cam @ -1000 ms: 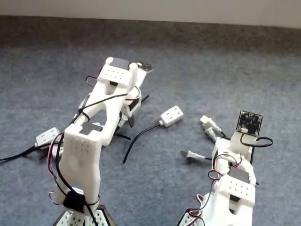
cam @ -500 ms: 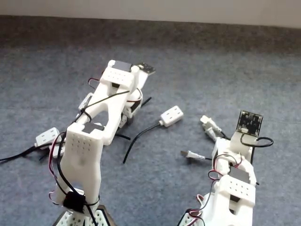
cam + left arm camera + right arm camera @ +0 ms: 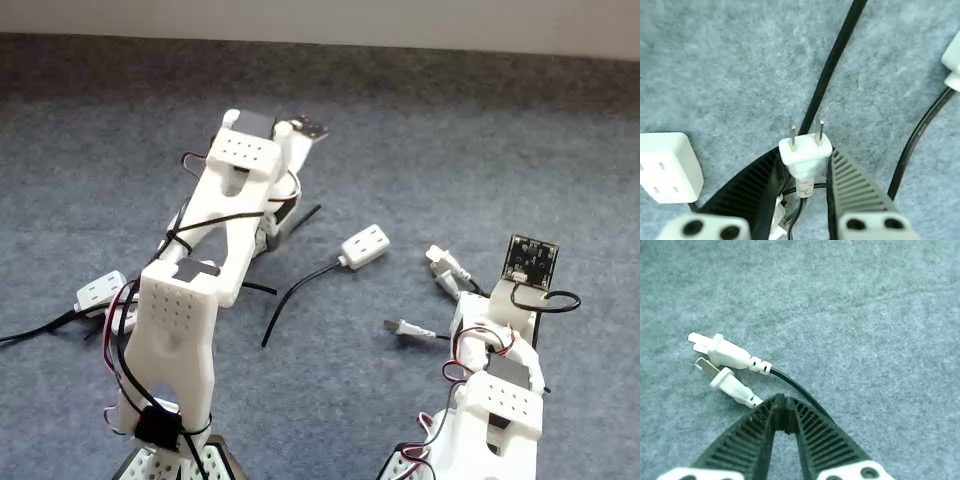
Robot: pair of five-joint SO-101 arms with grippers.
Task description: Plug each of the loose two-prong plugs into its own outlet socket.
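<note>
Just beside the outlet socket (image 3: 665, 167), the left fingers (image 3: 850, 185) are clamped on a two-prong plug (image 3: 805, 150). I'd square its prongs to the slots before pushing. Well away from it, the right fingers (image 3: 815, 435) are pinched together.

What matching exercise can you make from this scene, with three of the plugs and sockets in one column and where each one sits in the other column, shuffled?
Things
1. White outlet socket block on a black cord
2. Pair of white two-prong plugs
3. Single white two-prong plug with bare prongs

Places
A. Clamped between the fingers of the left gripper
B. Lying on the grey carpet between the two arms
C. Lying side by side on the carpet just beyond the shut right gripper

Pairs: 1-B, 2-C, 3-A
</note>
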